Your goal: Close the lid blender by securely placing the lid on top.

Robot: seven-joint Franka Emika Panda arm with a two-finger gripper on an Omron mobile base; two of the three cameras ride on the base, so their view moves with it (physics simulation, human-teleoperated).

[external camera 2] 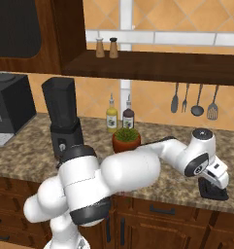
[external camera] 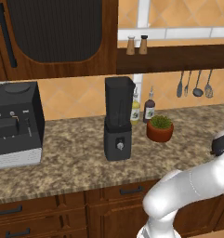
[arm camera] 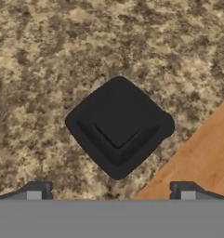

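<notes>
Lower the gripper (arm camera: 111, 193), its jaws spread wide, centred over the lid (arm camera: 119, 126); rotate to its flat sides.

We see the black squarish lid (arm camera: 119, 126) flat on the counter directly below our hand, the lidless blender (external camera: 118, 118) well apart.

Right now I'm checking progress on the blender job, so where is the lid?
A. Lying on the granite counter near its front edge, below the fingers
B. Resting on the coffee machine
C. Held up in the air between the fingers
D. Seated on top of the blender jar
A: in the hand view the lid lies flat on the counter near its edge, with the fingers apart above it and not touching it.
</notes>
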